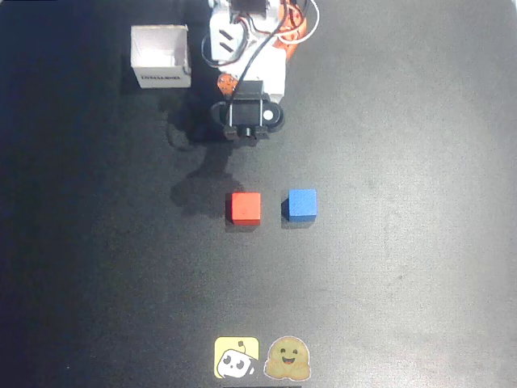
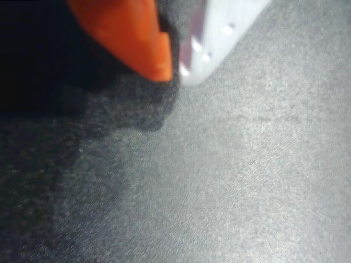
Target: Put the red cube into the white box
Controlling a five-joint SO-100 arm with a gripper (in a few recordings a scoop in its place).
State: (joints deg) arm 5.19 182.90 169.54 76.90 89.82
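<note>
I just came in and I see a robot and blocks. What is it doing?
A robot arm sits at the top of a dark table, seen from overhead. Its hand holds nothing; in the wrist view the orange and white fingers sit close together over bare table. The red cube lies untouched in the middle, with a blue cube just right of it. The white box waits empty at the upper left.

Blue cube (image 1: 302, 204) on black table (image 1: 420, 242), two cartoon stickers (image 1: 262, 358) at the near edge
</note>
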